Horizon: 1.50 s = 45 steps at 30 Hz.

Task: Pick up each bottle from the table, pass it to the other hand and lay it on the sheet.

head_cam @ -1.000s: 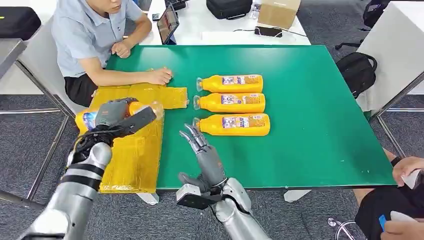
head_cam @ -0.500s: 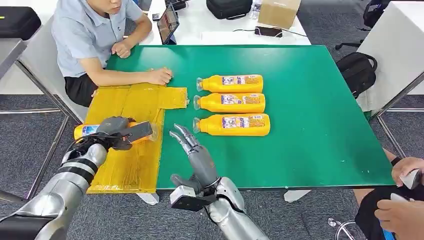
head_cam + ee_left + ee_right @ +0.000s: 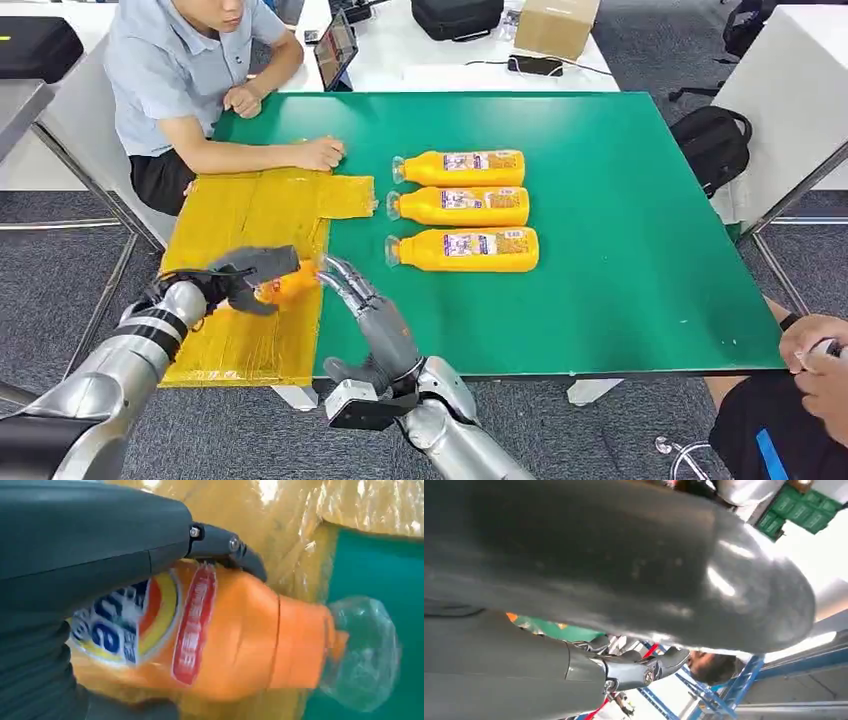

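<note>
Head view: the left hand (image 3: 243, 276) grips an orange plastic juice bottle (image 3: 288, 282), lying on its side low over the near right part of the crinkled yellow plastic sheet (image 3: 243, 215) at the left of the green table (image 3: 620, 200); the left wrist view shows its clear cap (image 3: 361, 652) beyond the sheet's edge. The right hand (image 3: 362, 305) holds nothing, fingers extended and apart, tips beside the bottle's cap end. Three matching orange bottles (image 3: 460, 208) lie side by side mid-table. A seated person's forearm (image 3: 262, 156) rests at the sheet's far edge.
</note>
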Tool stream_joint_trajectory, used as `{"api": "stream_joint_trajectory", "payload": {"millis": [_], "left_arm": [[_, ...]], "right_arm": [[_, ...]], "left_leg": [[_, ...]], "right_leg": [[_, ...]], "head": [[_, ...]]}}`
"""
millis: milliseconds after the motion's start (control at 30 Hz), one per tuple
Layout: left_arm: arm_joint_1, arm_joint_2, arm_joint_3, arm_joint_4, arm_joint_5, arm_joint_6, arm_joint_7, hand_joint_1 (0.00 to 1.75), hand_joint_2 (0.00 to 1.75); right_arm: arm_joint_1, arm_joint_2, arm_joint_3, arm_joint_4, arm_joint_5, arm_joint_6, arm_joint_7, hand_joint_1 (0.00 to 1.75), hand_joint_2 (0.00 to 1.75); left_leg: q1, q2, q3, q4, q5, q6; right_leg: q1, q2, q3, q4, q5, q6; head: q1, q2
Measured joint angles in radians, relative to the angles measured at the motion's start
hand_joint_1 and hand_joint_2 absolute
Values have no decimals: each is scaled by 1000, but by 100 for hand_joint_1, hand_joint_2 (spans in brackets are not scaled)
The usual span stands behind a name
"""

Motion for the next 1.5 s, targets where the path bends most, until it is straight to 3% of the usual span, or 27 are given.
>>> {"api": "stream_joint_trajectory", "payload": {"millis": [467,600,767,1100,1467,1500], "left_arm": [[21,3,-16,-23,180,-82,-62,0,175],[99,1,-50,-146,395,-96,-76,0,175],[236,-67,-62,-442,524,120,-8,0,175],[308,-118,-56,-668,566,129,8,0,175],[441,-180,80,-959,811,75,-22,0,175],[447,-187,90,-975,817,79,-24,0,175]], "right_arm": [[-20,-13,60,30,-49,-20,0,0,0],[-23,-21,81,32,-55,-35,0,0,0],[-15,-29,74,31,2,-42,0,0,0],[-5,-29,53,30,28,-40,0,0,0],[17,-26,2,-14,94,-23,0,0,0],[21,-26,-2,-15,99,-24,0,0,175]], "left_leg": [[0,0,0,0,0,0],[0,0,-1,0,0,0],[-1,-2,-4,0,0,0],[0,0,-4,0,0,0],[0,-1,-6,0,0,0],[0,0,-6,0,0,0]], "right_leg": [[0,0,-1,0,0,0],[0,0,-2,0,0,0],[0,-2,-4,-1,0,0],[0,-1,-5,0,0,0],[0,-1,-6,0,0,0],[0,0,-6,0,0,0]], "head": [[0,0],[0,0],[0,0],[0,0],[0,0],[0,0]]}}
